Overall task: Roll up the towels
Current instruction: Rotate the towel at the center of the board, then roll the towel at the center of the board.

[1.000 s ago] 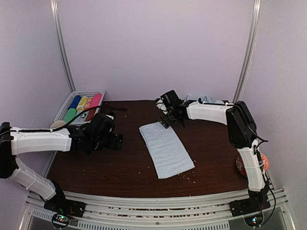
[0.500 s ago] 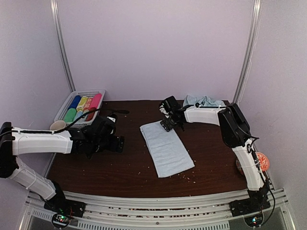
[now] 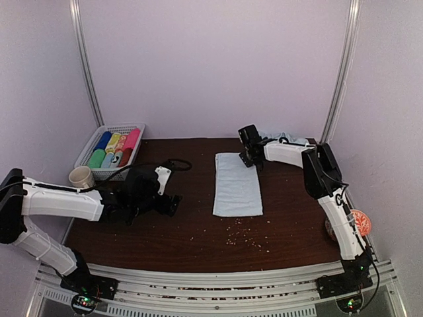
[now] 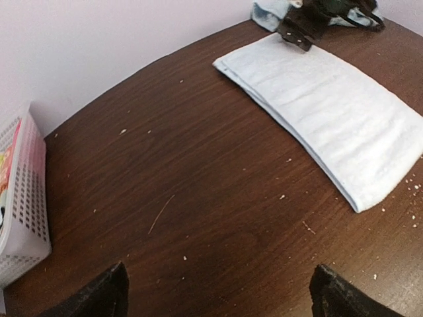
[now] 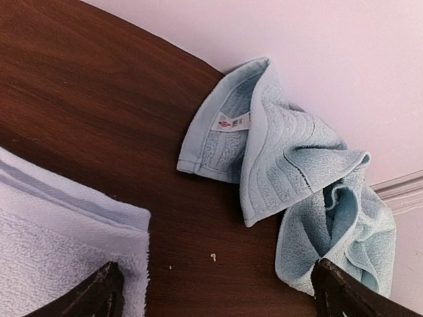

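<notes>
L fingers (image 4: 100, 297) wide, empty, low over desk (image 4: 198, 198); flat towel (image 3: 238, 186) lies to their right, apart, long axis near-to-far. R fingers (image 5: 99, 294) also wide, empty, just at its far short edge, so R is nearer. Towel pale blue, folded, smooth. 2nd towel (image 5: 291, 165) crumpled behind.

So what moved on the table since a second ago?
The flat towel turned from slanted to straight and slid toward the back. The right hand, open at its far corner, swung right with it. The left hand edged a little toward the towel. The crumpled towel and the basket stayed put.
</notes>
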Controlling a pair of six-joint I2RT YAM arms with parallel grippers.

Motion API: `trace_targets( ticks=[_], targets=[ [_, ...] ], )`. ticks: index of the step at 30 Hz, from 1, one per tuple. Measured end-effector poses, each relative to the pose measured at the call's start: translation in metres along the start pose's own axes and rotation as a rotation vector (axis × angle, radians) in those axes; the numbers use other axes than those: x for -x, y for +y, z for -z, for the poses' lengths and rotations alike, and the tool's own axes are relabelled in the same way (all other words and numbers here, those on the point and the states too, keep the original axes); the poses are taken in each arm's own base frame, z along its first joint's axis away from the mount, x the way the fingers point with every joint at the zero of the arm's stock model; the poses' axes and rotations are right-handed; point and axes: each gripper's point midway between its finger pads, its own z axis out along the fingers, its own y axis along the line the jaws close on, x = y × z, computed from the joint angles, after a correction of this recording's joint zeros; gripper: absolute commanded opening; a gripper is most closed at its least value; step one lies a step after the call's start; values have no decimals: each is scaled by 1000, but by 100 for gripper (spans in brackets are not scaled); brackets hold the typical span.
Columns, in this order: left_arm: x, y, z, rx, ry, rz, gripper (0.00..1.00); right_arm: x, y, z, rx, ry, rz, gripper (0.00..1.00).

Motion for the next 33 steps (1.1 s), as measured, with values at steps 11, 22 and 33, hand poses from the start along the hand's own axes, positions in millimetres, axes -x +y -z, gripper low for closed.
trace_targets(
  ticks=[11,22,33],
  targets=[
    [3,-68,-28,-169,-101,-418,97,59,-74,170,303,-221,74,100],
    [4,-130,-37,-381,-259,-874,96,-84,-82,296,502,-453,300,100],
    [-16,-163,-63,-408,-257,-1162,77,-115,-70,309,554,-505,333,100]
  ],
)
